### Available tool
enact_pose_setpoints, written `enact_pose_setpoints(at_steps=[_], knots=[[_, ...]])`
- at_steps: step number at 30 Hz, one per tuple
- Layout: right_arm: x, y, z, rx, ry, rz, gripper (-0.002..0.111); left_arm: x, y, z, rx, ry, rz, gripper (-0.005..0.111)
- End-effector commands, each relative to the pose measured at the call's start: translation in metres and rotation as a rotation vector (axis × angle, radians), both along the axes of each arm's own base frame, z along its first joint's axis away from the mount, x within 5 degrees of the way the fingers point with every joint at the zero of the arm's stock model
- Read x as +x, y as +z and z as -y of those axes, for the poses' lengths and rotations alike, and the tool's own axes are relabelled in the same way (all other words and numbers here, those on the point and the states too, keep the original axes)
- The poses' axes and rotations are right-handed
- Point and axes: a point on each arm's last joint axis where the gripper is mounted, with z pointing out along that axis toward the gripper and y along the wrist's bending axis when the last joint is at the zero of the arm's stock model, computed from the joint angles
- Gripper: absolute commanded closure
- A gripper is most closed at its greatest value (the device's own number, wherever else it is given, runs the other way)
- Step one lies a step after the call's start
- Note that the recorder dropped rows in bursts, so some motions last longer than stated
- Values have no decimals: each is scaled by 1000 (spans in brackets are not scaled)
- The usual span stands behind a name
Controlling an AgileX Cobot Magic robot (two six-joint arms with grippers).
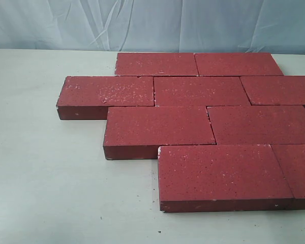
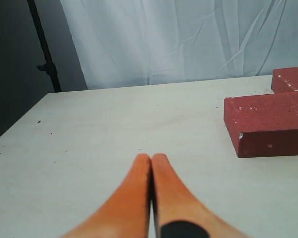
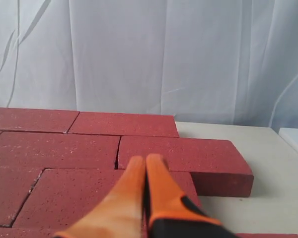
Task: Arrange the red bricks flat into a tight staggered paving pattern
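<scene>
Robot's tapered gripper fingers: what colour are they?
Orange fingers, black at their base; right wrist view shows best.

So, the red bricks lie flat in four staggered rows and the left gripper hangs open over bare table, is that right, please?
Not quite: the left gripper is shut, its tips pressed together with nothing between them, as the left wrist view shows. The rest holds: the red bricks lie flat in four staggered rows, and that gripper hangs over bare table.

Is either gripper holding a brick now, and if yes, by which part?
Nothing is held. The left gripper and the right gripper are both shut and empty; the red bricks lie flat.
</scene>
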Motion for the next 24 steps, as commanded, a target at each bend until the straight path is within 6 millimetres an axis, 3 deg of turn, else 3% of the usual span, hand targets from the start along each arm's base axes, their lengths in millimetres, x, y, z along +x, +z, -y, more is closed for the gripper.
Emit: enact_pose_setpoints(at_steps=[1,24], knots=[[-1,-8,0,28,-6,-17,109,0,-1,0,-2,2,6,107],[-3,-20,0,19,-8,-155,109,0,-1,0,-2,2,6,107]])
